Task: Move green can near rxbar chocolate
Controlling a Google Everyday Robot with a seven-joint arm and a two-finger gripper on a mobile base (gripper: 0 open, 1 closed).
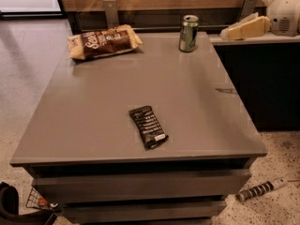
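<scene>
The green can stands upright near the far right corner of the grey table; it has a silver top. The rxbar chocolate, a flat black bar with white text, lies near the front middle of the table, well apart from the can. My gripper is at the upper right, beyond the table's right edge, about level with the can. It points left towards the can with a gap between them and holds nothing.
A brown-and-tan chip bag lies at the far left of the table. A dark counter stands to the right. A striped tool lies on the floor at the front right. A wooden wall with metal brackets runs behind.
</scene>
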